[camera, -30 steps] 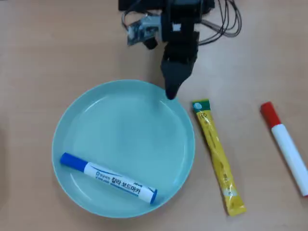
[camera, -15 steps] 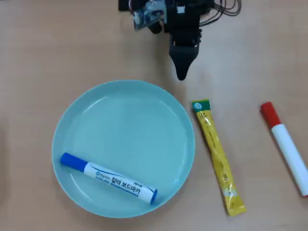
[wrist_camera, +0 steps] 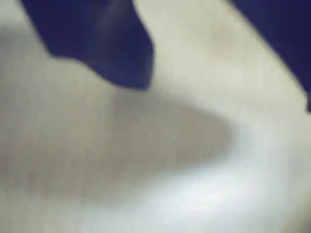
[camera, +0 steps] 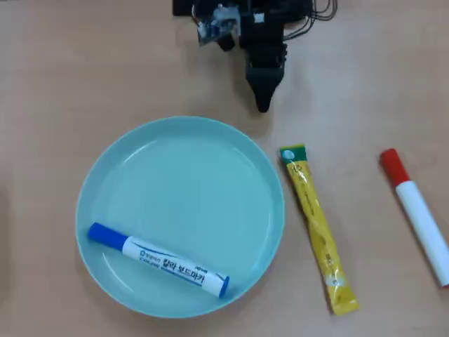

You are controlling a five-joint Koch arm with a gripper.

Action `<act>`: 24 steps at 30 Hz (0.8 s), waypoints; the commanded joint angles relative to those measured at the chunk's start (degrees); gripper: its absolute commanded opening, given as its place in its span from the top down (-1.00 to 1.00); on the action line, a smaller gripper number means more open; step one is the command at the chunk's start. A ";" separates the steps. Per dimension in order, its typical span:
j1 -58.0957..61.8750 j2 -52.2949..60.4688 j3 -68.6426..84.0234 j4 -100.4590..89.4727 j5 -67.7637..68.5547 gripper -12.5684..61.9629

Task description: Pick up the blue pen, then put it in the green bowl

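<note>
Blue pen (camera: 158, 260) already lies inside the bowl (camera: 105, 165), so placing looks done. The end effector (camera: 263, 105) hangs empty over bare counter (camera: 84, 70), its opening unclear; parking likely remains.

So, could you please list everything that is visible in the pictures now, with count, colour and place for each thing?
green bowl: one, pale mint green, on the table left of centre in the overhead view.
blue pen: one, white barrel with blue cap, lying inside the bowl near its lower rim.
yellow sachet: one, yellow with a green top end, on the table just right of the bowl, apart from it.
red-capped marker: one, white with a red cap, on the table at the right edge.
table: one, light wood colour, under everything.
cables: a few, dark, at the top edge by the arm.
gripper: one, black, above the bowl in the overhead view, over bare table, holding nothing; open or shut cannot be told.
</note>
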 commanded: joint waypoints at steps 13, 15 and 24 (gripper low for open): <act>1.23 5.89 16.35 -25.05 0.18 0.61; 2.37 5.89 18.28 -25.58 0.18 0.69; 2.81 5.89 25.14 -31.90 -4.04 0.82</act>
